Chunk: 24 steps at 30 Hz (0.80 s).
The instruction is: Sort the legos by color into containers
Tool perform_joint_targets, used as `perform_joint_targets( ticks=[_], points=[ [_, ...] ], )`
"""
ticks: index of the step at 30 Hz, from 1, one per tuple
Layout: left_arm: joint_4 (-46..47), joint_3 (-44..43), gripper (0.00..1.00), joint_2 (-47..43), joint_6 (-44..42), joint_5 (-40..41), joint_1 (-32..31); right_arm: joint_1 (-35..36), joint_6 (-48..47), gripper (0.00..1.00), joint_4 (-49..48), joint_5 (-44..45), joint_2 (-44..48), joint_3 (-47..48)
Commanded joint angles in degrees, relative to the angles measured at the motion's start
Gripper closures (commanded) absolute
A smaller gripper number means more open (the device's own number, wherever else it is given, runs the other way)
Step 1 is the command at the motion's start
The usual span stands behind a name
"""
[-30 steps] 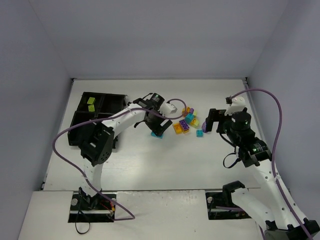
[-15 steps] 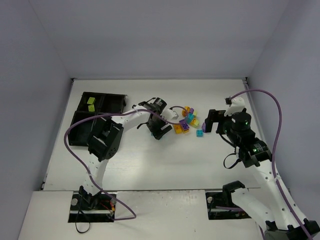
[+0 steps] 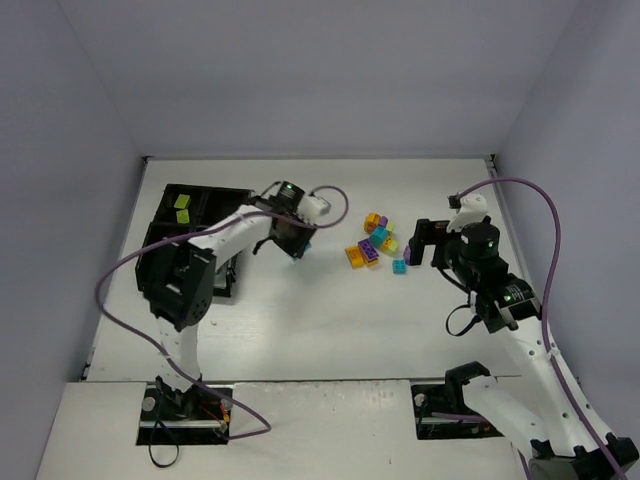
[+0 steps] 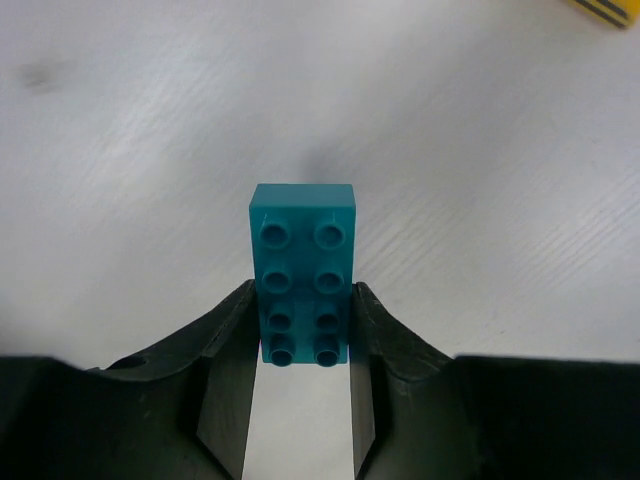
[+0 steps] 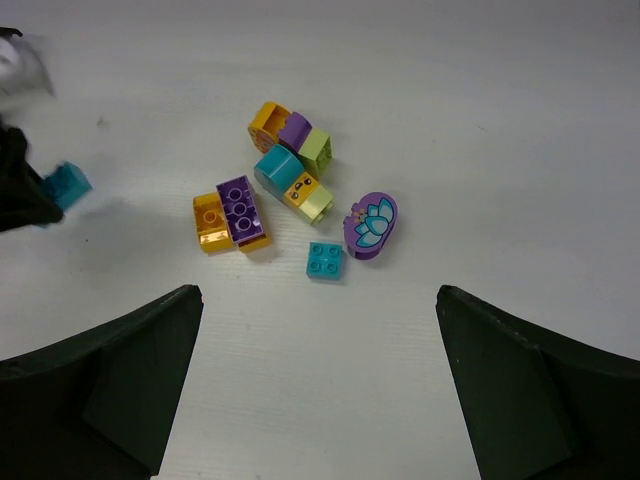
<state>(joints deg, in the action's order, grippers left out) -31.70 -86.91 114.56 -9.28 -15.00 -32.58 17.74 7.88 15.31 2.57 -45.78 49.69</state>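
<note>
Left gripper (image 4: 303, 322): closed on a cyan brick (image 4: 302, 240) — the two fingers pinch the long sides at its near end, studs facing the wrist camera.
Cyan brick: a two-by-four piece, over the white table (image 3: 330, 320); from above it sits between the black tray (image 3: 205, 190) and the loose pile, nearer the pile.
Right gripper (image 5: 320, 400): fingers spread wide, nothing between them — it hangs over the table just right of the pile.
Loose pile: clustered mid-table. An orange brick (image 5: 268, 125), small purple brick (image 5: 294, 130) and yellow-green brick (image 5: 316, 148) touch at the far end.
Near end of pile: a purple brick (image 5: 240, 208) lies against an orange one; a small cyan square (image 5: 324, 260) and the oval purple piece (image 5: 371, 224) lie just beside them.
Tray: far left of the table; two yellow-green bricks (image 3: 181, 208) lie in its far-left compartment. The left arm hides part of the near compartments.
</note>
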Motion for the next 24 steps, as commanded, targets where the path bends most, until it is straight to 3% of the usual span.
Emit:
perform_joint_targets(
  ticks=[1, 6, 11, 17, 20, 21, 24],
  points=[
    [6.5, -0.5, 1.00, -12.7, 8.7, 4.5, 8.0, 0.4, 0.2, 0.00, -2.3, 0.1, -1.1, 1.5],
    [4.5, -4.3, 1.00, -16.0, 12.8, 10.8, 16.7, 0.4, 0.4, 0.00, -2.4, -0.4, -2.2, 1.7],
    [1.9, -10.5, 0.98, -8.9, 14.8, 12.9, 23.4, 0.4, 0.3, 0.00, -2.4, -0.2, -3.4, 2.2],
    [0.2, -18.5, 0.93, 0.8, 16.7, 14.5, 26.2, 0.3, 0.2, 0.00, -2.4, 0.7, -2.7, 1.6],
    [-2.1, -23.2, 0.80, 4.5, 18.1, 14.0, 27.6, 0.4, 0.5, 0.00, -2.3, 0.8, -2.0, 1.2],
    [-2.1, -24.3, 0.71, 5.0, 18.2, 13.8, 27.8, 0.4, 0.6, 0.00, -2.2, 0.8, -1.9, 1.1],
    [-2.1, -25.4, 0.62, 5.9, 18.0, 13.7, 27.9, 0.4, 0.8, 0.00, -2.0, 0.9, -1.3, 0.9]
  ],
)
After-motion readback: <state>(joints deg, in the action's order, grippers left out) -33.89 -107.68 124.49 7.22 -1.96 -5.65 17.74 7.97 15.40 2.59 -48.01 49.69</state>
